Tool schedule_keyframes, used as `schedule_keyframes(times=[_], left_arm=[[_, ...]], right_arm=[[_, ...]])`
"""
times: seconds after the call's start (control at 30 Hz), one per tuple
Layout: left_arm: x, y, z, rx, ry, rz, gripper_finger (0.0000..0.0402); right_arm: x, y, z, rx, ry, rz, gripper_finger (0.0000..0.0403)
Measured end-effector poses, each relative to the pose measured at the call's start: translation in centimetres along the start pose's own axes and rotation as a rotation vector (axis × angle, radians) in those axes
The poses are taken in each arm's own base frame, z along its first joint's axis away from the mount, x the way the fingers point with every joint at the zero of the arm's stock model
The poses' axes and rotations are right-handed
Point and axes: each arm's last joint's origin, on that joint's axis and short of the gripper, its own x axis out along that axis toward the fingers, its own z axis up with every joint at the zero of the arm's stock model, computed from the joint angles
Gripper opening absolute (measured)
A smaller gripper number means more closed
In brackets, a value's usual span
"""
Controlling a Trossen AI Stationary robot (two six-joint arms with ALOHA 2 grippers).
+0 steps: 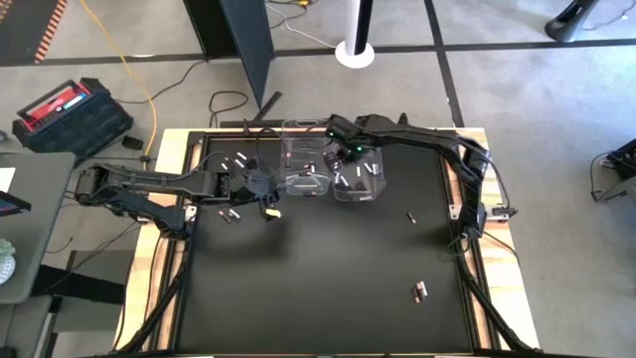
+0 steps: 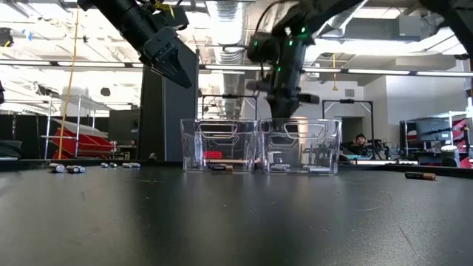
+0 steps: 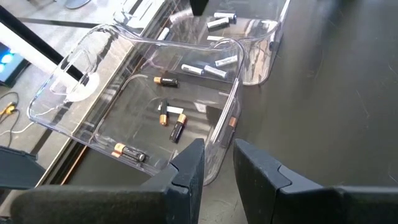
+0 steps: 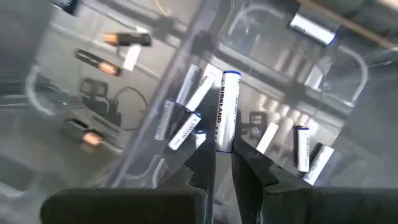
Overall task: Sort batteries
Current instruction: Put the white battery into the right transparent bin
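Your right gripper is pinching a white battery above the right clear bin, where white cells are lying. Your left gripper, narrowly parted and empty, is hovering beside the left clear bin, which is holding dark copper-tipped batteries.

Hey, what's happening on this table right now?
Two robot arms are sorting batteries into two clear bins. The right gripper holds a white battery over the right bin, which has white cells in it. The left gripper hangs empty beside the left bin of dark cells. Loose batteries lie on the mat.
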Motion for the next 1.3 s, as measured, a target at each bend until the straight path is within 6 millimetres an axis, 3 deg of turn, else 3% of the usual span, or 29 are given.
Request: schedule_keyframes(times=[0.3,1.3], left_arm=[[0.0,0.0,0.0,-0.036,0.003,-0.005,0.0082],[0.0,0.0,0.0,-0.044,0.003,-0.008,0.0082]], right_arm=[[4.6,-0.9,0.3,0.022,0.146,-0.018,0.0065],[4.7,-1.1,0.1,-0.006,0.166,-0.03,0.0067]])
